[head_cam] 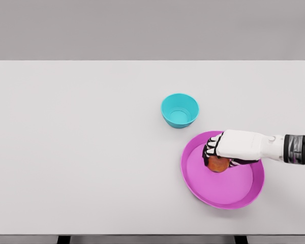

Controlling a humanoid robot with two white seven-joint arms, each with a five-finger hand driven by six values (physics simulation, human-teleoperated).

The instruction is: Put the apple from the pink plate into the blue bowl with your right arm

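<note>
An orange-red apple (pixel 218 164) lies on the pink plate (pixel 222 195) at the right front of the table. My right hand (pixel 213 154) comes in from the right edge and sits over the apple, its fingers curled down around the fruit's top and far side. Most of the apple is in view below the fingers. The blue bowl (pixel 180 110) stands up and to the left of the plate, a short gap away from the plate's rim, and holds nothing. The left arm does not show.
The white table (pixel 81 147) spreads wide to the left of the bowl and plate. Its front edge runs along the bottom of the view, just below the plate.
</note>
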